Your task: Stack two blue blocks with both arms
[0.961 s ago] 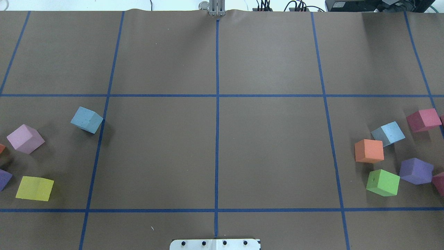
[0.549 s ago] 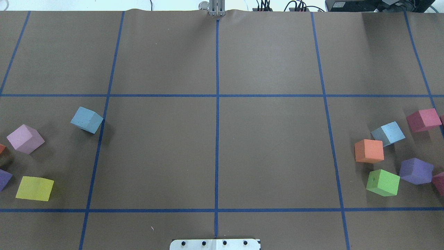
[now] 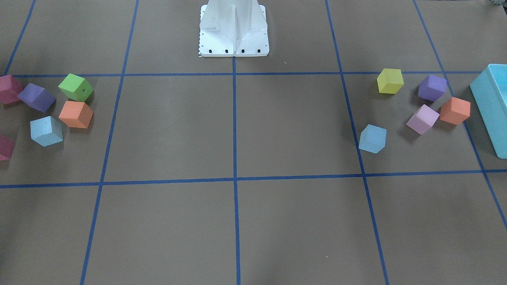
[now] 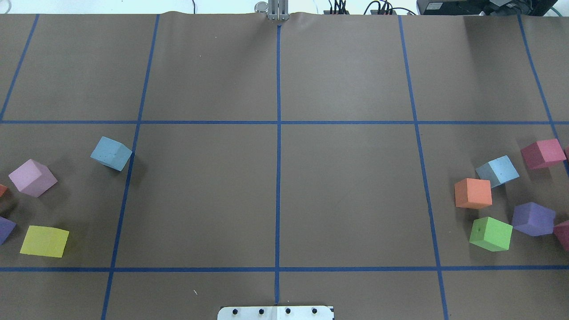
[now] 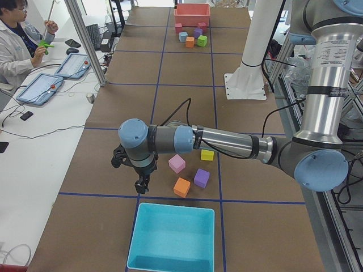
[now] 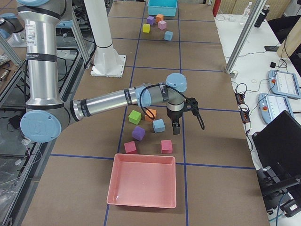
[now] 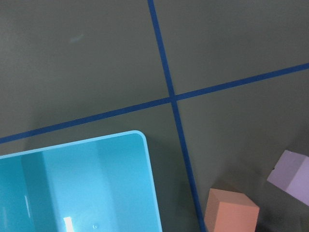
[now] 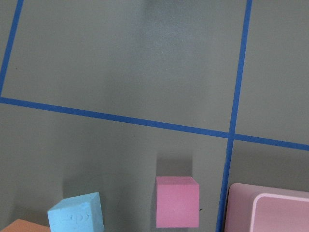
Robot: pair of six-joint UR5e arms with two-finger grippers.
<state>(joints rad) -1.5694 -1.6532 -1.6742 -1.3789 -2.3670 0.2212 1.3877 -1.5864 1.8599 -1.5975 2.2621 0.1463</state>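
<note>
One blue block (image 4: 111, 153) sits on the table's left side; it also shows in the front-facing view (image 3: 372, 138). The other blue block (image 4: 498, 171) sits on the right next to an orange cube (image 4: 473, 193), and shows in the right wrist view (image 8: 77, 218). My left gripper (image 5: 140, 182) hangs over the table near the turquoise box (image 5: 173, 238), and its wrist hides the left blue block there. My right gripper (image 6: 177, 126) hangs just beside the right blue block (image 6: 159, 125). I cannot tell whether either gripper is open or shut.
Lilac (image 4: 32, 178), yellow (image 4: 44, 241) and purple cubes lie at the left. Green (image 4: 490, 233), purple (image 4: 533, 218) and magenta (image 4: 542, 153) cubes lie at the right. A pink tray (image 6: 143, 183) stands at the right end. The white pedestal (image 3: 233, 29) stands at the robot's edge.
</note>
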